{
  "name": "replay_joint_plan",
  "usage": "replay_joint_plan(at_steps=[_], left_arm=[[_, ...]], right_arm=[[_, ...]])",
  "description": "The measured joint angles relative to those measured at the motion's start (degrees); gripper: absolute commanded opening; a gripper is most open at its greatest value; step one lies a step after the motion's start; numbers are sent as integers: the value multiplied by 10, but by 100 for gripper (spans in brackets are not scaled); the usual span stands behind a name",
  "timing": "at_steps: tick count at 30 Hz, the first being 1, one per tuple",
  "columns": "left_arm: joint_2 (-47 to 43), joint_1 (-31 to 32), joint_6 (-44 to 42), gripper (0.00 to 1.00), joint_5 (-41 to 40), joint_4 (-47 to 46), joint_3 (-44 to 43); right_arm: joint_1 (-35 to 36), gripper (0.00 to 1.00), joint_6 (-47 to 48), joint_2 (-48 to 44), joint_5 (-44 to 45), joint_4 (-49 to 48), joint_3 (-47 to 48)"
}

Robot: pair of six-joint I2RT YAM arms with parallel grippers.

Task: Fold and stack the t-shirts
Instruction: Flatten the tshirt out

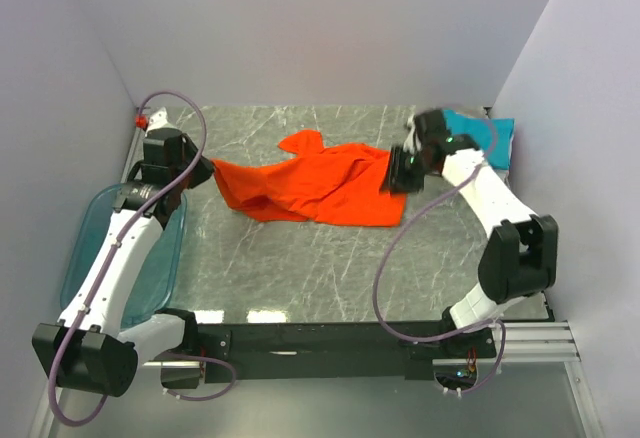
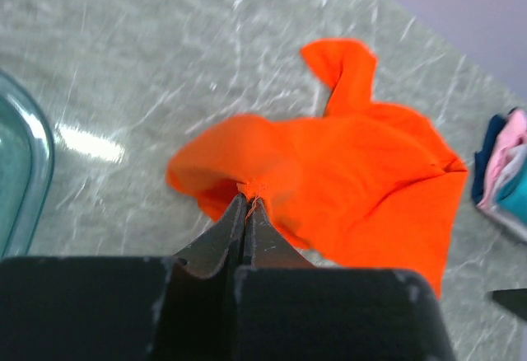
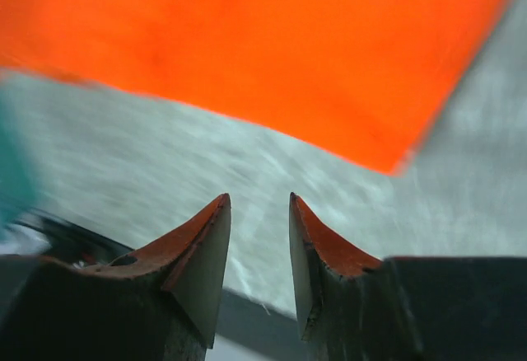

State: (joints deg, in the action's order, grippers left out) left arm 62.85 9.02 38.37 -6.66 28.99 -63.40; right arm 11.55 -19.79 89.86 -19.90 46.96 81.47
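Observation:
The orange-red t-shirt (image 1: 320, 186) lies crumpled and spread across the middle of the marble table. It also shows in the left wrist view (image 2: 354, 180) and the right wrist view (image 3: 272, 48). My left gripper (image 1: 212, 170) is shut on the shirt's left edge (image 2: 247, 198). My right gripper (image 1: 397, 173) hovers at the shirt's right edge, open and empty, its fingertips (image 3: 221, 213) above bare table. A stack of folded shirts, teal on top (image 1: 490, 133), sits at the back right; pink, white and teal layers show in the left wrist view (image 2: 504, 175).
A translucent blue-green plastic bin (image 1: 160, 258) sits at the table's left edge, under my left arm, and shows in the left wrist view (image 2: 20, 180). Grey walls close in the back and both sides. The marble tabletop (image 1: 300, 268) extends in front of the shirt.

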Motion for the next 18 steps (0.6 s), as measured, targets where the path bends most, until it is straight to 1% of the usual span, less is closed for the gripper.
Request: replay_joint_plan(at_steps=[3, 5, 7, 12, 14, 18], left_arm=[[2, 0, 0, 0, 7, 12, 16], [5, 0, 0, 0, 11, 12, 16], [8, 0, 0, 0, 15, 11, 17], [9, 0, 0, 0, 19, 8, 19], [10, 0, -1, 0, 19, 8, 19], [18, 0, -2, 0, 22, 8, 19]], right_arm=[[0, 42, -2, 26, 17, 6, -101], [0, 42, -3, 36, 30, 12, -130], [0, 41, -3, 36, 41, 14, -140], [-2, 37, -3, 36, 53, -8, -149], [-2, 37, -3, 36, 55, -17, -161], [-2, 41, -3, 49, 63, -24, -171]])
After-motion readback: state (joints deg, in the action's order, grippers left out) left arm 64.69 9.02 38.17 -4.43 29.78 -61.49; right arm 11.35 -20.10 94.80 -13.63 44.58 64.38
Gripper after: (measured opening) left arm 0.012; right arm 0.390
